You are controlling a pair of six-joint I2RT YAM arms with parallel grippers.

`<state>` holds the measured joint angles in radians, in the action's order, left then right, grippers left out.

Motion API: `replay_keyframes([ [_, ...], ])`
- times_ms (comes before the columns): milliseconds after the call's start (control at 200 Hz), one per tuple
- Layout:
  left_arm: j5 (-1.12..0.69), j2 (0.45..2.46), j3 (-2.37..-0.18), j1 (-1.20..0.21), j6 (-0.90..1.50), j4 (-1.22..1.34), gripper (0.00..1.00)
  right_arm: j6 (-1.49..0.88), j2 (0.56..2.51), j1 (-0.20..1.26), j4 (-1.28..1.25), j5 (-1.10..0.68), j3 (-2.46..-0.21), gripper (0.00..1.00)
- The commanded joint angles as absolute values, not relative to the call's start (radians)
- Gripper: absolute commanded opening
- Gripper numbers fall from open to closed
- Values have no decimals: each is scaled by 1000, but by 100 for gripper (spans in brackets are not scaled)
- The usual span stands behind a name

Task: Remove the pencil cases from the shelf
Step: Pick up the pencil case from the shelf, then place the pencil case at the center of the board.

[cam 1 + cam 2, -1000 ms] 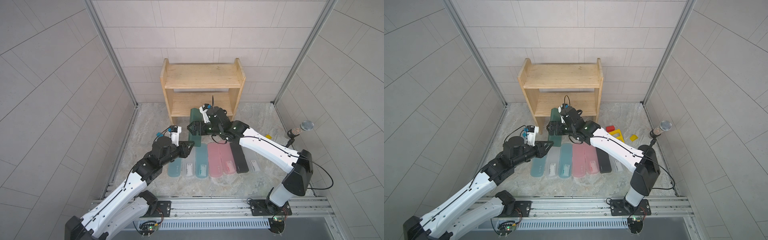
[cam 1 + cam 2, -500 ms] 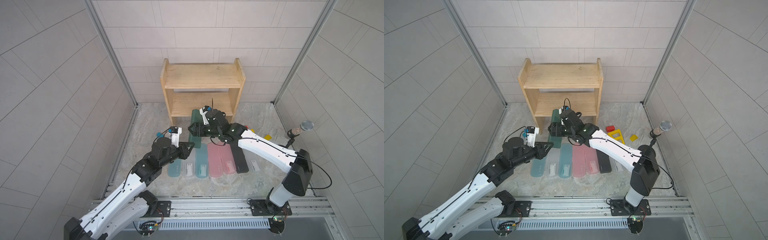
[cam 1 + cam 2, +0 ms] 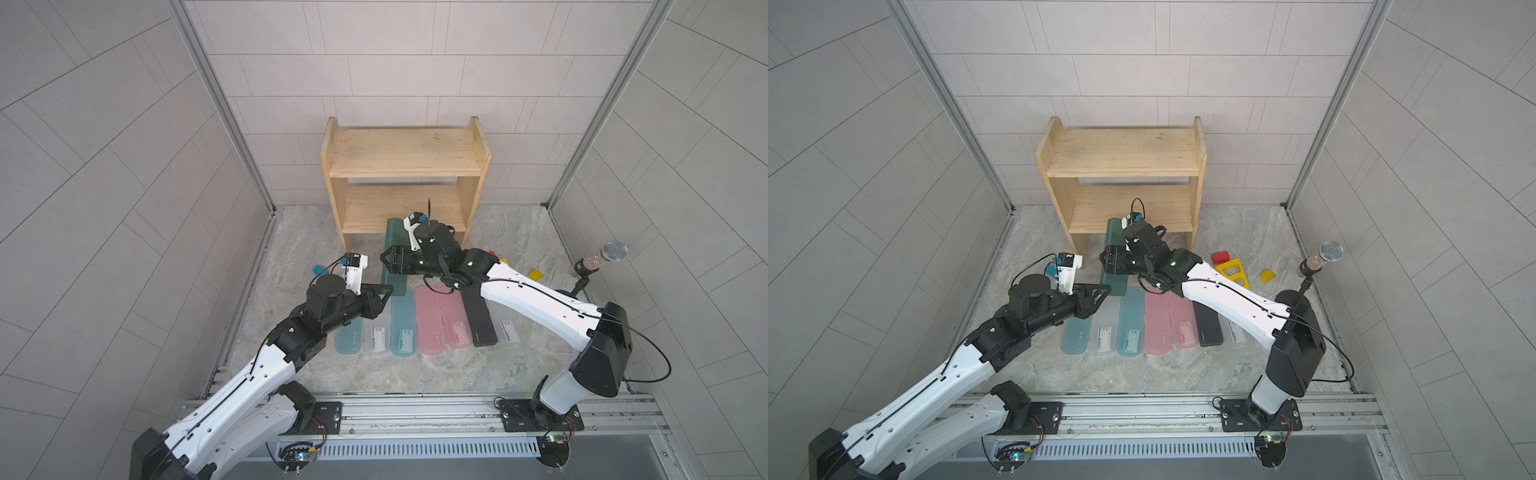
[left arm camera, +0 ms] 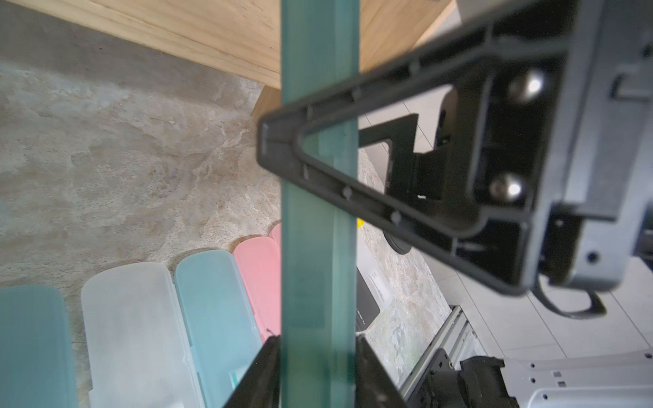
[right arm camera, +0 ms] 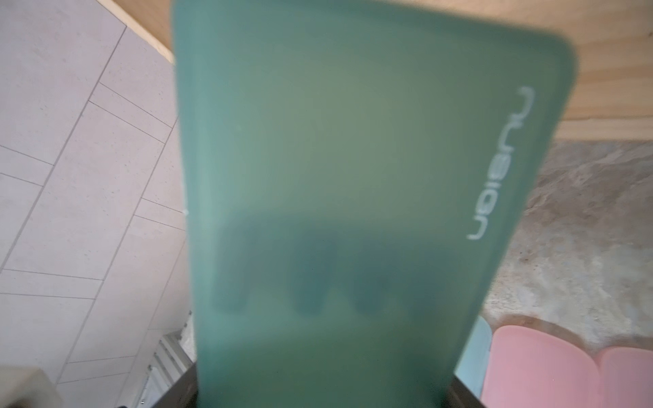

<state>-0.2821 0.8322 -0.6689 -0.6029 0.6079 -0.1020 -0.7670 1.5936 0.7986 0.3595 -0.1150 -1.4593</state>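
the worst outcome here looked like a drop. the dark green case point(image 3: 394, 239) hung in the air between two arms, and if one let go before the other had it firmly, the smooth plastic could swing or slide out. it would then land on the row of other cases point(image 3: 428, 320) lying on the floor just beneath its near end. a crooked pull could also knock its far end against the shelf point(image 3: 405, 166), whose two tiers were bare. the right gripper point(image 3: 384, 262) was clamped across the case's narrow edges near its middle. the left gripper point(image 3: 388, 289) sat at the near end, its fingers point(image 4: 263, 374) flanking the broad faces snugly. whether they pinched or were slack could not be told from the blur.
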Motion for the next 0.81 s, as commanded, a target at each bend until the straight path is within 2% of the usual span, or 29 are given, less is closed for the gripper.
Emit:
replay_keyframes([
  [0,-226,822,-687,-594,595,-71,59,-730,1537,783,404,-86,-1427,0],
  [150,-163,812,-714,-589,539,-146,89,-716,1482,767,410,-84,-1381,0],
  [240,-131,805,-730,-565,522,-186,99,-705,1461,767,426,-59,-1368,0],
  [530,-87,726,-801,-396,478,-392,100,-759,1471,774,364,-123,-1308,0],
  [800,-54,856,-1098,-192,275,-755,100,-949,1649,884,115,-263,-1278,0],
])
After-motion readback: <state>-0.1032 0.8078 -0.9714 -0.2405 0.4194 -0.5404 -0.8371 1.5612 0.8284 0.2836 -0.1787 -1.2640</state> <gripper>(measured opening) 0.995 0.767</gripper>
